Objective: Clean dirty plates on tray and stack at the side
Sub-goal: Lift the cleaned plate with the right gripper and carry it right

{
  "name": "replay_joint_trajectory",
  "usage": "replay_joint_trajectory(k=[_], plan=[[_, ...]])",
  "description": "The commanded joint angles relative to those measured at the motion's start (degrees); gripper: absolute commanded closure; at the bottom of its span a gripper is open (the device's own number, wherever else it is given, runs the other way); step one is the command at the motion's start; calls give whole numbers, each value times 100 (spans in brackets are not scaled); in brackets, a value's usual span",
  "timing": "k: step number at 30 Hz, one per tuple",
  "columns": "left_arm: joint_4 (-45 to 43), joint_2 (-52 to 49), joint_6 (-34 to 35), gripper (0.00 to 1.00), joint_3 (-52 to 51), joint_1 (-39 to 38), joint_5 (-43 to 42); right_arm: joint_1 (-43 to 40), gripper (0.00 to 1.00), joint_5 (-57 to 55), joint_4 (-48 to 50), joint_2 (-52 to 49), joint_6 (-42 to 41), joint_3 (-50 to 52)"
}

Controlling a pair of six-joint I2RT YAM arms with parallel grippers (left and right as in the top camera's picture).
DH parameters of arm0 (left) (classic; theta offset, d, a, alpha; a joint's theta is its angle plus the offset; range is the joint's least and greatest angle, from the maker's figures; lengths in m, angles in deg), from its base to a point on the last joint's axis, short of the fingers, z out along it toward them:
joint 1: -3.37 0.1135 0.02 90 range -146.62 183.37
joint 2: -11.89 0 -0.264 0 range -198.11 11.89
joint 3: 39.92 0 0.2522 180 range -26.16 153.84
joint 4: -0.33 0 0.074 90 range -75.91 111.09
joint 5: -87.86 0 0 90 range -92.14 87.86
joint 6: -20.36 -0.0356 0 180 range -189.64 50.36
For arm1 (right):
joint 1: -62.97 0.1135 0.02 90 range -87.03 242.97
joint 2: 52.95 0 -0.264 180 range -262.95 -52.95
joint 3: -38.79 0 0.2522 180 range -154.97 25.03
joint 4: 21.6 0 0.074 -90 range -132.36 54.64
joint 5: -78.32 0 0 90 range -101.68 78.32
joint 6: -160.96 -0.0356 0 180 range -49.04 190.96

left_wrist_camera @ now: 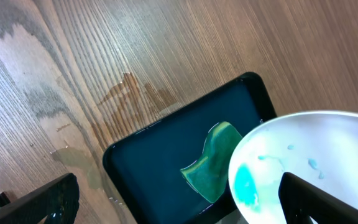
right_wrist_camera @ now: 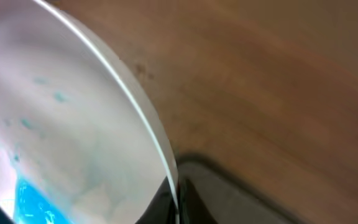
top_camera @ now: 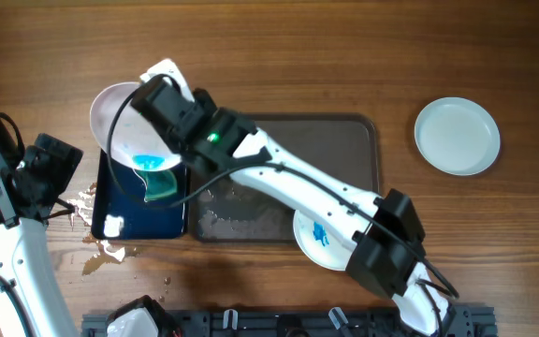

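Currently the right gripper (top_camera: 154, 86) is clamping shut on the rim of the held plate (top_camera: 118, 120), tilting it over the green sponge (top_camera: 162, 185) in the small blue tray (top_camera: 162, 223). Nearby, the left gripper (left_wrist_camera: 179, 186) is hanging spread wide, gripping nothing. Plates counted: three. Only overhead is showing the second plate (top_camera: 318, 241), lying across the grey tray (top_camera: 344, 150) at its robot-side rim, and the third plate (top_camera: 457, 136), sitting well apart on the table (top_camera: 438, 56). Left wrist is showing blue droplets on the held plate.

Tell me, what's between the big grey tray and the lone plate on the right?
Only bare wooden table; the overhead view shows nothing between the grey tray and that plate.
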Motion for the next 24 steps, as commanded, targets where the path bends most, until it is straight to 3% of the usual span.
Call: replay_joint_trajectory(k=[1,7,13,24], plan=[[4,63,76,0,120,37,-87,299,95,-1012,345,-98,848,-142],[4,63,79,0,120,37,-87,466,95,-1847,894,-291,1683,9],[-22,63,81,0,120,37,-87,850,96,-2938,2020,-820,3746,9],[-20,63,125,0,120,37,-92,1064,95,-3032,2142,-848,4238,9]])
